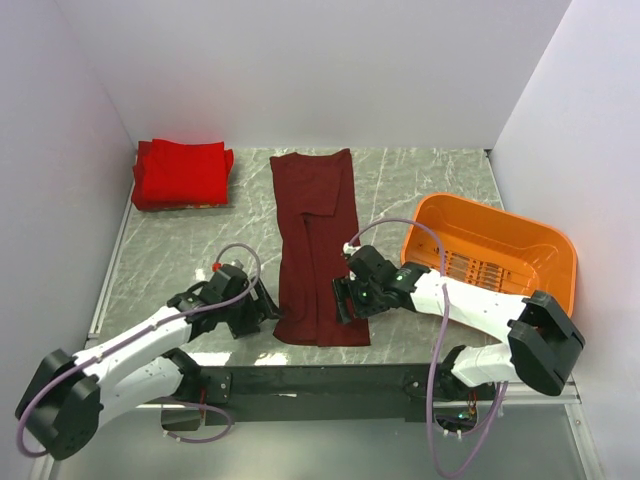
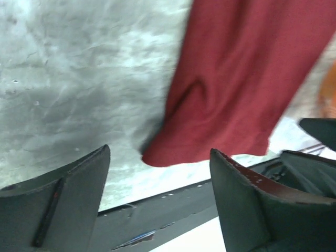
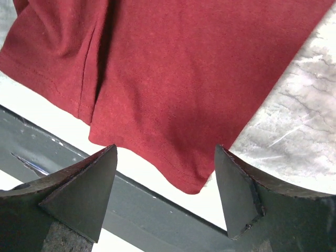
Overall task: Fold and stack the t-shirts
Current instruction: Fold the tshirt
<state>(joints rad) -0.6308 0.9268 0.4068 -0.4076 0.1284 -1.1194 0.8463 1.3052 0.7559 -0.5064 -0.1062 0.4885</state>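
Mid-table, maroon t-shirt (image 1: 315, 245) folded into long narrow strip; left gripper (image 2: 160, 152), right gripper (image 3: 165, 149) wide, empty, at near hem.

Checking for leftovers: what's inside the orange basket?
Only its bare slotted floor shows in the orange basket; no shirt visible. The right arm crosses its near edge, so that strip cannot be seen.

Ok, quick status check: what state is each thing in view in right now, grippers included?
maroon t-shirt: folded lengthwise into a long strip, lying flat on the table, not gripped.
red t-shirts: folded and stacked in the far left corner.
orange basket: upright at the right, nothing visible inside.
left gripper: open, empty, by the strip's near left corner.
right gripper: open, empty, over the strip's near right corner.
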